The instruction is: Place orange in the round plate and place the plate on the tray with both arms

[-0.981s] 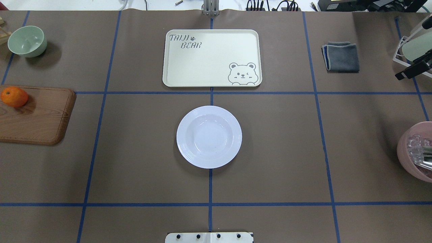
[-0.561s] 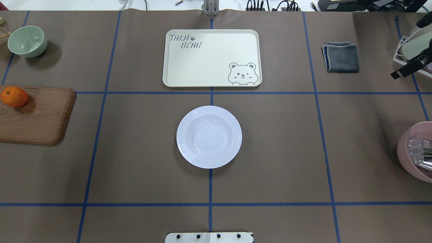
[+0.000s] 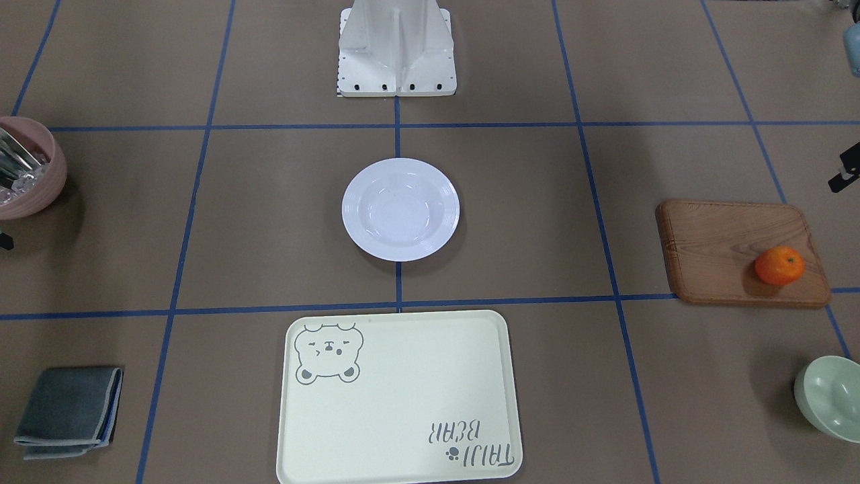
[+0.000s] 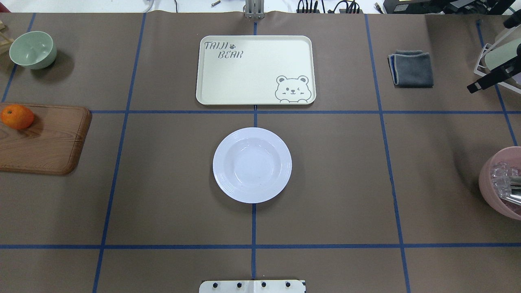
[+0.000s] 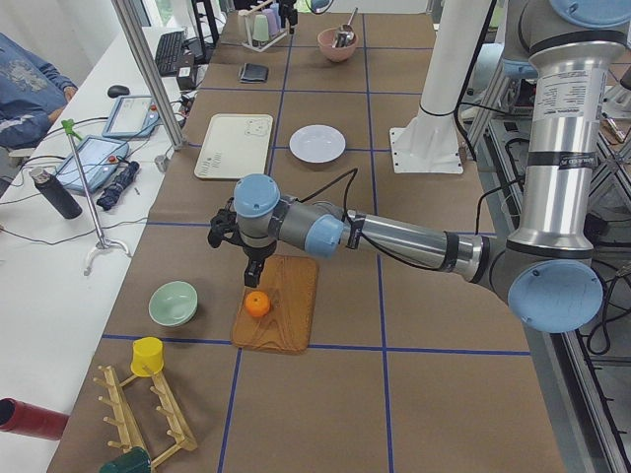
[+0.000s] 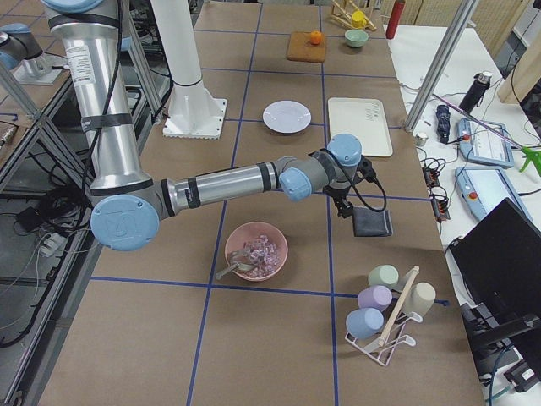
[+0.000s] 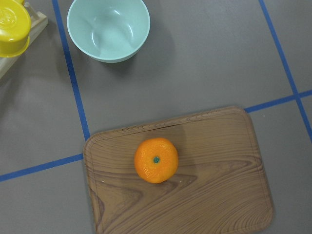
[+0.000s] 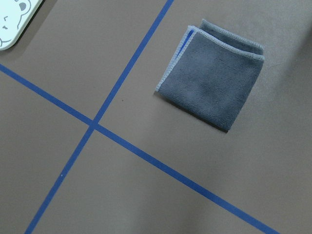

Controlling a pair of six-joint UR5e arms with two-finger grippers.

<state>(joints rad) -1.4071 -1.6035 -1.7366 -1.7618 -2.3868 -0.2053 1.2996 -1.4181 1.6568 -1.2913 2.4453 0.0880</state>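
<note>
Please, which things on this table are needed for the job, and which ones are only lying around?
Needed for the job:
- orange
- round plate, empty
- tray, empty

Only lying around:
- wooden board, where the orange sits now
- green bowl
- grey cloth
- pink bowl
</note>
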